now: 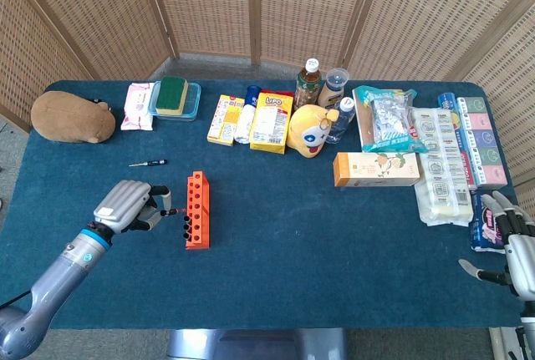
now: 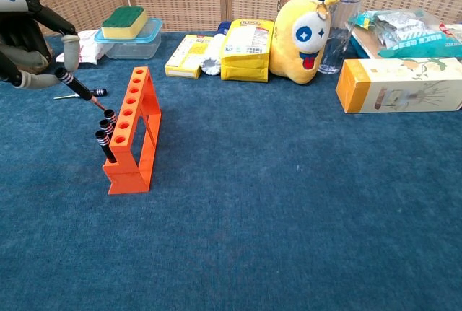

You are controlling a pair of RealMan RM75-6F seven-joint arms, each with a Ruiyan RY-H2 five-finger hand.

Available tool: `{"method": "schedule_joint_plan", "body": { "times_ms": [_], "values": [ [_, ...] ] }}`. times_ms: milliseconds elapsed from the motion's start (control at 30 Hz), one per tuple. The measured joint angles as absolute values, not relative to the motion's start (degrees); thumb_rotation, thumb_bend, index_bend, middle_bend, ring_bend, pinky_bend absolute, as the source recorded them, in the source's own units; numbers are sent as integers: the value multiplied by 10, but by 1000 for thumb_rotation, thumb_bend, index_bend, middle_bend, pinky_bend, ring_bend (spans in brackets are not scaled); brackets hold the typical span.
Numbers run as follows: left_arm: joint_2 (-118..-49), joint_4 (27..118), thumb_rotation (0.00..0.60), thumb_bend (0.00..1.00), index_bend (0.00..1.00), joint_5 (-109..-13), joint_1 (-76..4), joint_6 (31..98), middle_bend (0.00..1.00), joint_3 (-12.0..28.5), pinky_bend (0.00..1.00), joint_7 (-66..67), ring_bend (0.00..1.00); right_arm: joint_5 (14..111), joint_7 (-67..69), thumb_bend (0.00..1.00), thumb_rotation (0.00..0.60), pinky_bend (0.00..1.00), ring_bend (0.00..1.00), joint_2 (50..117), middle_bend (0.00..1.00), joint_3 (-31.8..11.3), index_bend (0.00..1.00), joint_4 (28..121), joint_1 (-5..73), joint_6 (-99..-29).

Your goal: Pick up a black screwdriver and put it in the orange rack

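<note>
Screwdriver [image 2: 78, 86] in left hand [image 2: 29, 33]

Silver-grey hands [image 1: 125, 205], black-and-grey fingers; blue wrist ring

Left hand [image 2: 29, 37] cut off by chest view's left edge.

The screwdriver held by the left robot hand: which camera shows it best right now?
The chest view: the held screwdriver shows side-on, tilted tip-down toward the orange rack, pinched by the left robot hand. In the head view most of it shows, but foreshortened, between the left robot hand's fingertips and the rack.
</note>
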State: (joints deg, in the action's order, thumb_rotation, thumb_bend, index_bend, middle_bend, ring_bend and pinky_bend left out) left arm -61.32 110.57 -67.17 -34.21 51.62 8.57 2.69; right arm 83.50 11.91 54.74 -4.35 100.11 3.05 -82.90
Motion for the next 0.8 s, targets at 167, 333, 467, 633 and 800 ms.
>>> {"method": "schedule_joint_plan", "body": {
  "times_ms": [167, 333, 467, 633, 800],
  "values": [
    [-617, 1102, 600, 396, 558, -669, -349, 508, 1000, 86, 1000, 15, 980, 834, 120, 0, 600, 17, 92, 547, 28, -44, 0, 1001, 30, -829],
    [-620, 1099, 600, 396, 558, -659, -354, 501, 1000, 89, 1000, 6, 980, 834, 123, 0, 600, 17, 92, 546, 28, -44, 0, 1000, 30, -829],
    [-621, 1095, 600, 396, 558, -647, -358, 494, 1000, 92, 1000, -7, 980, 834, 125, 0, 600, 17, 92, 545, 28, -44, 0, 1000, 30, -831],
    [-622, 1089, 600, 395, 558, -623, -364, 478, 1000, 93, 1000, -16, 980, 835, 126, 0, 600, 17, 92, 545, 28, -44, 0, 1000, 29, -831],
    [-630, 1073, 600, 396, 558, -602, -376, 460, 1000, 94, 1000, -25, 980, 834, 128, 0, 600, 17, 92, 545, 28, -45, 0, 999, 30, -830]
  ]
}}
